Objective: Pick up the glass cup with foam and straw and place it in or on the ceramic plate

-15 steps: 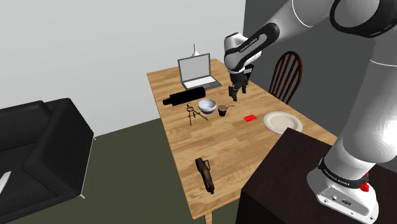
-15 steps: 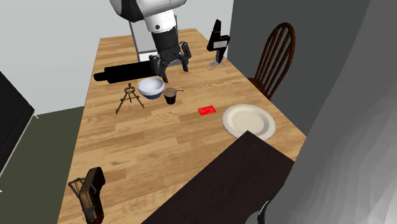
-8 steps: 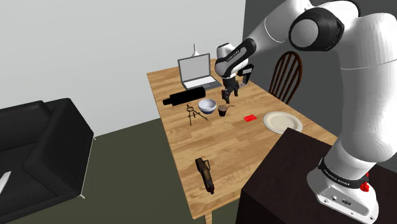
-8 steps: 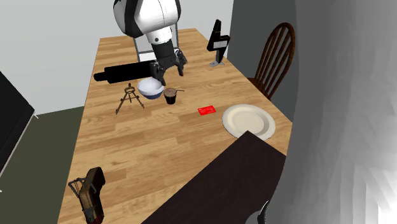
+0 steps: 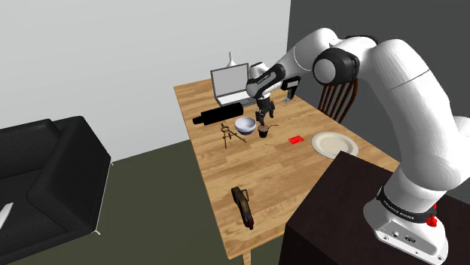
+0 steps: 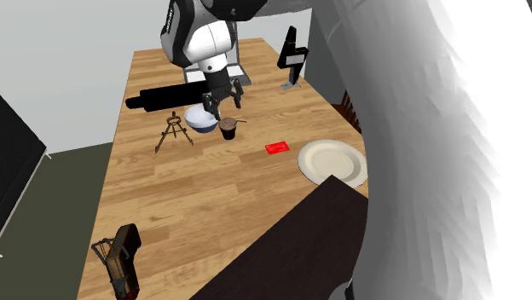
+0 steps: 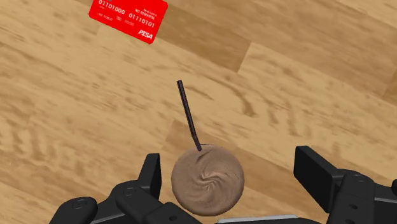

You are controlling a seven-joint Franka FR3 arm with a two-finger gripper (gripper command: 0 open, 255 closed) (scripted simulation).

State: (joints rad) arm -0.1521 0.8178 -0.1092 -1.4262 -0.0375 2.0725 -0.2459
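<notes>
The wooden table [image 5: 226, 166], flat and grainy, bears everything. The plate [image 5: 334, 143], a pale shallow round with a raised rim, lies well apart from the bowl [image 5: 245, 123], which is white and rounded. The gripper [image 7: 231, 167] hangs just beside that bowl with its jaws released, the black fingers [image 7: 150, 175] standing either side of the cup [image 7: 207, 177] and touching nothing (one sits nearer than the other). The cup stands upright just beside the bowl, on the side towards the plate: small, round and dark-walled, topped with swirled brown foam. I judge it light, stiff, probably smooth and slippery, and apt to tip or spill if pinched high, so a hold across the wall below the rim looks best. A flat red printed card [image 7: 128, 18] lies farther from the bowl. The thin dark straw [image 7: 188, 114] leans away from the bowl and should be kept clear of the fingers.
</notes>
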